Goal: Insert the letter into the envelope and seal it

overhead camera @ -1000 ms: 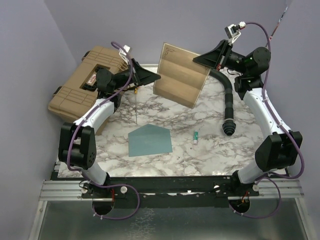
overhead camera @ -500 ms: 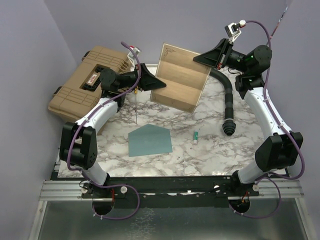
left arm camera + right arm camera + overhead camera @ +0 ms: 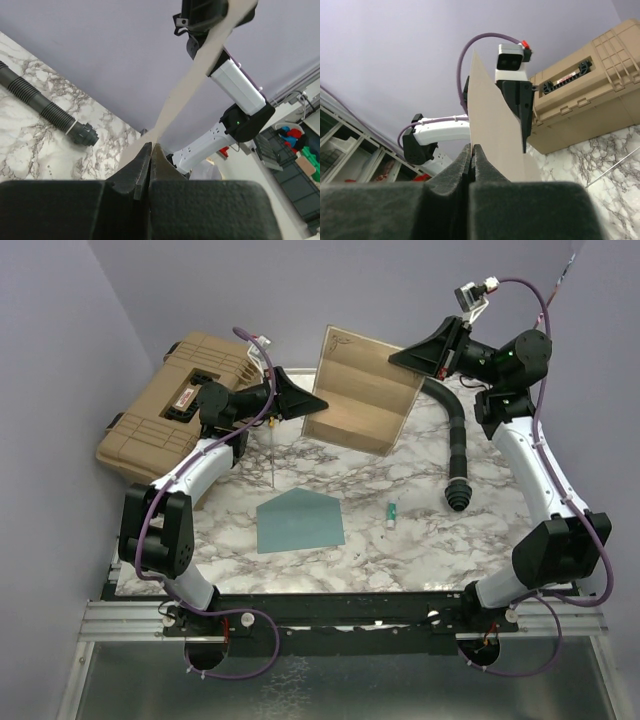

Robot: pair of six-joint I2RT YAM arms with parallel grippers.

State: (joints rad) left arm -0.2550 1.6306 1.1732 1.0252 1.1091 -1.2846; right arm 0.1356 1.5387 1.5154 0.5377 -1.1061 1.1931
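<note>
Top external: left end effector (image 3: 322, 405) and right end effector (image 3: 392, 358) both clamped on letter (image 3: 360, 390), apparently at opposite edges, above desk (image 3: 420, 540); envelope (image 3: 300, 520) lies flat.

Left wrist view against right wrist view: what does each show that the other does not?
Only the left wrist view: the black corrugated hose and the right arm's white link. Only the right wrist view: the tan hard case and the left arm's white link. Both: the marble table and the letter, pinched by the shut left gripper and right gripper.
</note>
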